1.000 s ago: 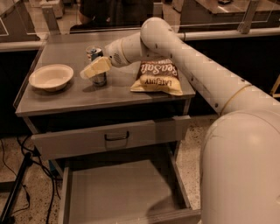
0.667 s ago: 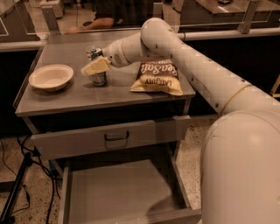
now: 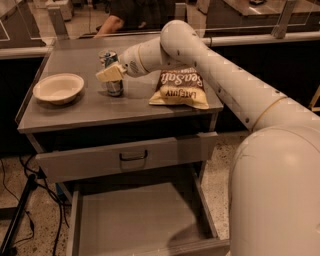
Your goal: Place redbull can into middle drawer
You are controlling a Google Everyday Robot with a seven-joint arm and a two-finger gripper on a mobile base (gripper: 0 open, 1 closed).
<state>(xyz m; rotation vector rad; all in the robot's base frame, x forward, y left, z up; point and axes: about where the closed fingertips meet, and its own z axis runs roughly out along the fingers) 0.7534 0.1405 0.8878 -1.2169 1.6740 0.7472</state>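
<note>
The redbull can (image 3: 113, 86) stands upright on the grey table top (image 3: 90, 107), between the bowl and the chip bag. My gripper (image 3: 109, 74) is at the can's middle, reaching in from the right, its cream tip across the can's front. The can's silver top (image 3: 107, 54) shows above it. The middle drawer (image 3: 140, 215) is pulled out wide below, its flat grey floor bare.
A brown chip bag (image 3: 179, 89) lies right of the can, under my arm. A white bowl (image 3: 58, 87) sits at the left. The upper drawer (image 3: 132, 156) with a bar handle is slightly out. A person (image 3: 120, 15) sits behind the table. Cables (image 3: 20, 200) hang at left.
The gripper has stayed at about the same height at the can. The can stands in the same spot on the table.
</note>
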